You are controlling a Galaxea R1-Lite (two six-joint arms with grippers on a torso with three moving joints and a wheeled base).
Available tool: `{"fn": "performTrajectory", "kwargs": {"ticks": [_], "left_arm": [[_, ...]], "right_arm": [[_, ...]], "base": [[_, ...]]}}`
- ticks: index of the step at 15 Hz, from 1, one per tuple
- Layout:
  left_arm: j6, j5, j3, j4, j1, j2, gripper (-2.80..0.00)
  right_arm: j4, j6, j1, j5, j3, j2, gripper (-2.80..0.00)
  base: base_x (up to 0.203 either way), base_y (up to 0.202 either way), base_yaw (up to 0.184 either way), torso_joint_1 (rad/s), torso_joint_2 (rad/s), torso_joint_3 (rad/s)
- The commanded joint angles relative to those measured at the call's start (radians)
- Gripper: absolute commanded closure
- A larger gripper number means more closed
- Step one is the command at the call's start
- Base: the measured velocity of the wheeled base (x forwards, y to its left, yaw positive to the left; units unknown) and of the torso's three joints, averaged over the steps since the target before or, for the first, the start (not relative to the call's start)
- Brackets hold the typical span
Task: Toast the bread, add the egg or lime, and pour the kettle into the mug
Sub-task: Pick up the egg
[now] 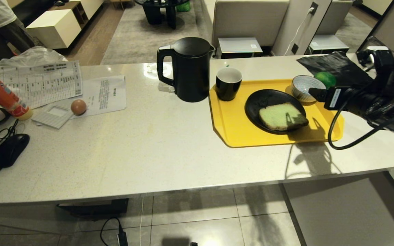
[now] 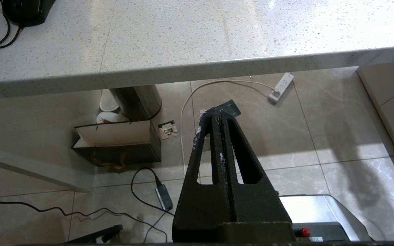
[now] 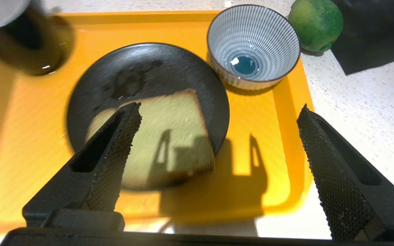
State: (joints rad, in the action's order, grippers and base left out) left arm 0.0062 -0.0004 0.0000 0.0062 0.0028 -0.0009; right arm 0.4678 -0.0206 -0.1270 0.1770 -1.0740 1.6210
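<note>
- The bread (image 1: 282, 117) lies flat on the black plate (image 1: 262, 99) on the yellow tray (image 1: 231, 126); no toaster shows in any view, so I judge the bread step finished or passed over, and the egg-or-lime step now in hand
- The right gripper (image 3: 217, 136) hangs above the tray's near right part, jaws spread wide and holding nothing; in the right wrist view one finger (image 3: 115, 143) overlaps the bread, the other (image 3: 333, 171) stands over the tray's edge and the counter (image 1: 149, 147)
- The lime (image 1: 325, 79) sits on the counter just off the tray's far right corner, beside the striped bowl (image 1: 304, 88) and at the edge of a black bag (image 1: 337, 65); it is beyond the gripper, near but apart
- The egg (image 1: 78, 107) rests on papers (image 1: 104, 92) far to the left, well apart from this gripper; the lime is the likelier pick
- Next move, as I judge it: reach past the bowl, centre the open jaws on the lime, descend, close; its round glossy skin may roll or slip
- The kettle (image 1: 188, 70) stands just left of the tray, the mug (image 1: 228, 83) at the tray's far left corner; pouring is not yet begun
- The left gripper (image 2: 214, 118) is parked out past the counter's edge, closed on nothing
</note>
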Motion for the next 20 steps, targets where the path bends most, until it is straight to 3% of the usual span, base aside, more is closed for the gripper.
{"fn": "performTrajectory", "kwargs": {"ticks": [1, 8, 9, 10, 15, 20], "left_arm": [[0.000, -0.001, 0.000, 0.000, 0.000, 0.001, 0.00], [0.000, -0.001, 0.000, 0.000, 0.000, 0.001, 0.00], [0.000, 0.000, 0.000, 0.000, 0.000, 0.001, 0.00], [0.000, -0.001, 0.000, 0.000, 0.000, 0.001, 0.00], [0.000, 0.000, 0.000, 0.000, 0.000, 0.001, 0.00], [0.000, 0.000, 0.000, 0.000, 0.000, 0.001, 0.00]], "right_arm": [[-0.090, 0.002, 0.000, -0.030, 0.025, -0.181, -2.80], [-0.162, 0.004, 0.000, -0.057, 0.155, -0.400, -2.80], [-0.161, 0.004, 0.001, -0.050, 0.172, -0.408, -0.72], [-0.162, 0.003, 0.001, -0.048, 0.178, -0.415, 0.00], [-0.198, 0.003, 0.003, -0.046, 0.198, -0.461, 0.00], [-0.199, 0.004, 0.004, 0.016, 0.250, -0.581, 0.00]], "base": [[0.000, 0.000, 0.000, 0.000, 0.00, 0.000], [0.000, 0.000, 0.000, 0.000, 0.00, 0.000], [0.000, 0.000, 0.000, 0.000, 0.00, 0.000], [0.000, 0.000, 0.000, 0.000, 0.00, 0.000], [0.000, 0.000, 0.000, 0.000, 0.00, 0.000], [0.000, 0.000, 0.000, 0.000, 0.00, 0.000]]}}
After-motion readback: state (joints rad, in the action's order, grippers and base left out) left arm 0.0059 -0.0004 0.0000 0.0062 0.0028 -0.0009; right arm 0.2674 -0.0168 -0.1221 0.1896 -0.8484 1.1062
